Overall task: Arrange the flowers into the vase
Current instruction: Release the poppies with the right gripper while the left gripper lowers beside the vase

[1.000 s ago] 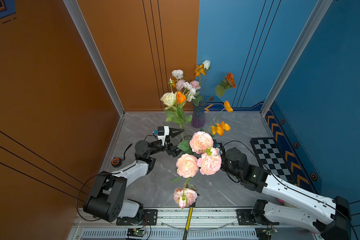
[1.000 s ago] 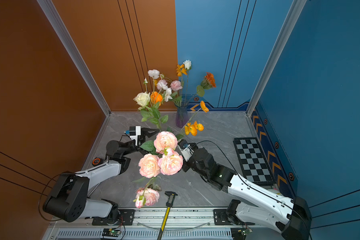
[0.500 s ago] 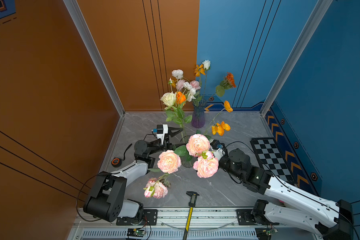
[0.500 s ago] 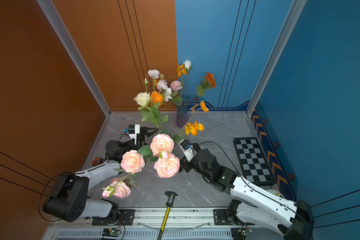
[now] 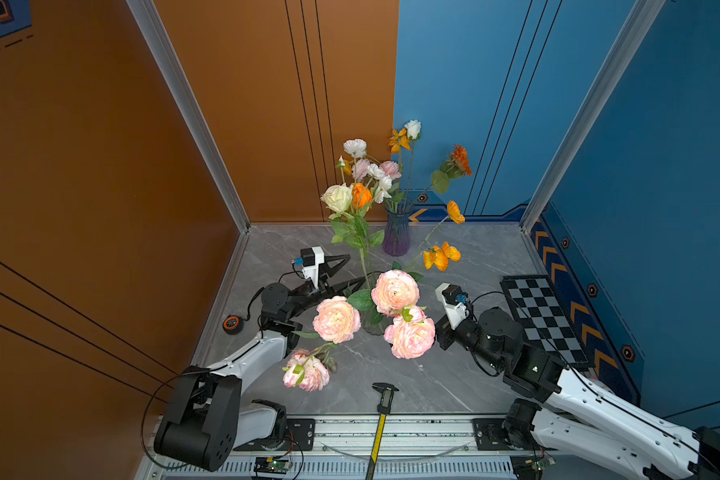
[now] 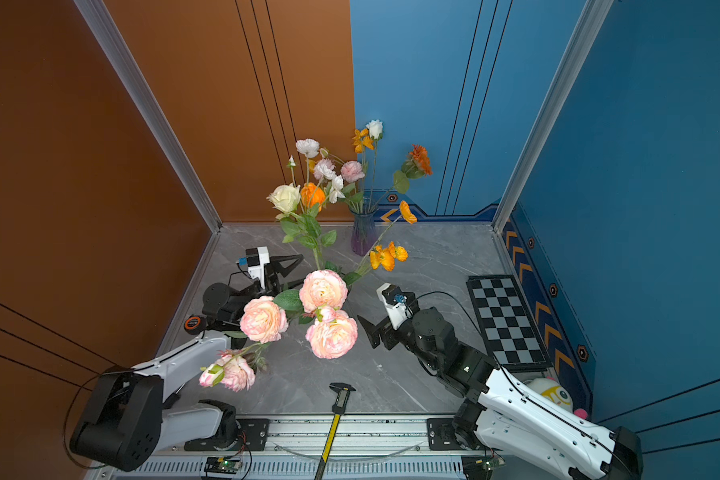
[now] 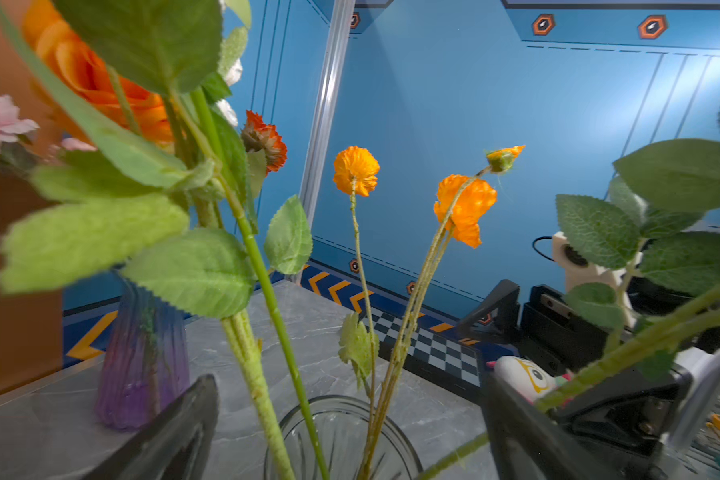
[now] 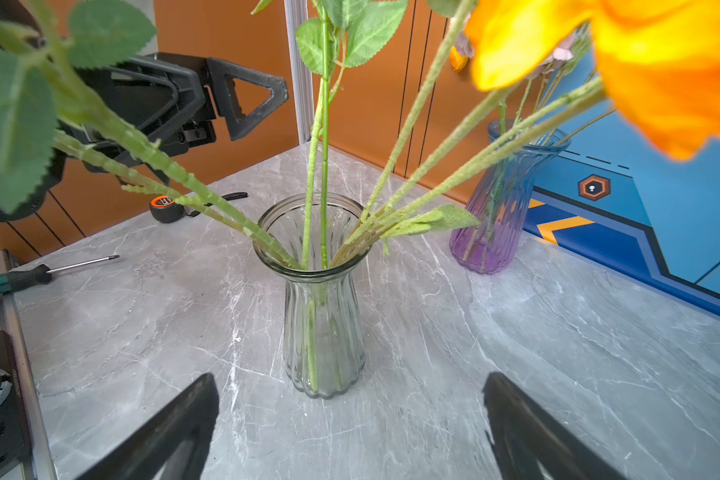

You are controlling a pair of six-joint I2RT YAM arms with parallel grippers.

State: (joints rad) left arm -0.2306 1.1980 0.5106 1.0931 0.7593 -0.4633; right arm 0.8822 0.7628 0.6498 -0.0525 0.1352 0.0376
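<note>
A clear ribbed glass vase (image 8: pixel 321 299) stands mid-table, its rim (image 7: pixel 341 415) right under my left gripper (image 7: pixel 350 386). It holds a cream rose (image 5: pixel 336 197), orange poppies (image 5: pixel 441 255) and a spray of big pink flowers (image 5: pixel 395 291) (image 6: pixel 323 291) that leans left and hides the vase in both top views. My left gripper (image 5: pixel 348 272) (image 6: pixel 298 272) is open, with stems between its fingers but not pinched. On the vase's right, my right gripper (image 8: pixel 350 380) (image 6: pixel 371 332) is open and empty, a little short of the glass.
A purple vase (image 5: pixel 396 232) (image 8: pixel 499 208) full of white, pink and orange flowers stands at the back. A tape measure (image 5: pixel 231 323) lies left, a caliper (image 5: pixel 385 399) at the front edge, a checkerboard (image 5: pixel 545 316) right, a screwdriver (image 8: pixel 38 272) front left, and a plush toy (image 6: pixel 553 395) front right.
The pink spray has tipped over to the left; its lowest bloom swung from front centre to front left. Both arms have drawn back a little from the vase.
</note>
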